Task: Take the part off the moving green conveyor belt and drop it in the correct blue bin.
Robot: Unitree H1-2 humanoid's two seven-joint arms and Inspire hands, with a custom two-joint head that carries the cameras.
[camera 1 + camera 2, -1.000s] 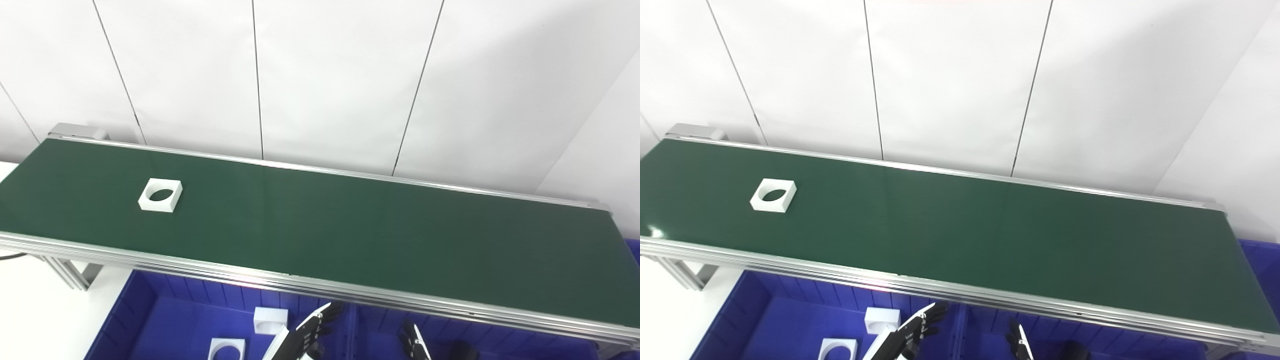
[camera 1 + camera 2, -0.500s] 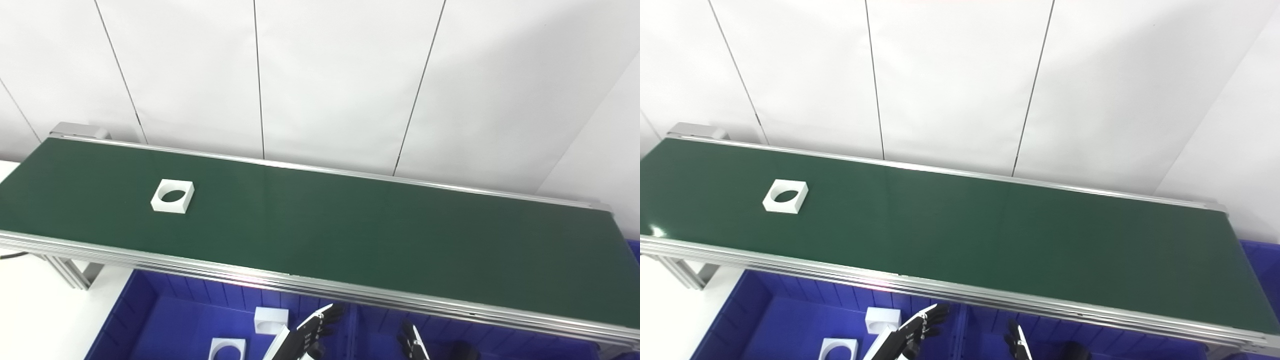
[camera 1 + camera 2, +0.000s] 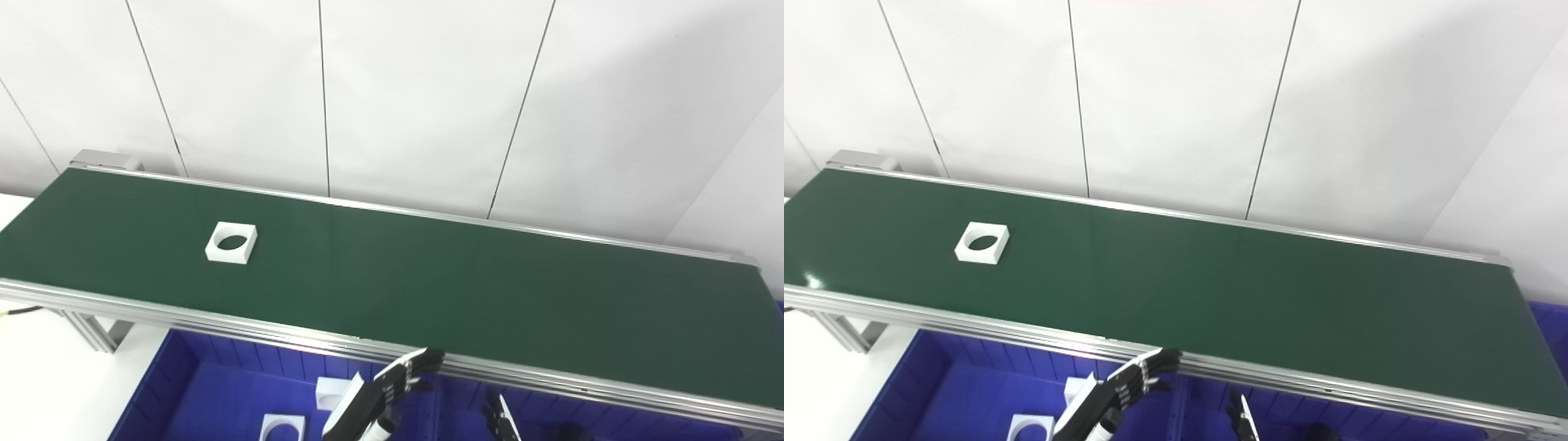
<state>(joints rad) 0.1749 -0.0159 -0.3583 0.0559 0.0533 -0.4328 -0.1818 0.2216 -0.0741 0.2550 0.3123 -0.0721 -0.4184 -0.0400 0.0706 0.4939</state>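
A white square part with a round hole [image 3: 231,242] lies on the left part of the green conveyor belt [image 3: 429,288]; it also shows in the right eye view [image 3: 982,243]. My left hand [image 3: 386,395] is open and empty, fingers stretched out, below the belt's near rail over the blue bins. My right hand [image 3: 501,420] shows only its fingertips at the bottom edge; I cannot tell whether it is open or shut. Both hands are far from the part.
A blue bin [image 3: 184,392] below the belt's near rail holds two white parts [image 3: 283,427], one with a round hole. A second blue bin [image 3: 465,410] lies to its right. The belt's aluminium near rail [image 3: 245,327] runs between hands and belt. A white wall stands behind.
The part has ridden rightward along the belt. My left hand has risen toward the near rail. The camera has shifted slightly as well.
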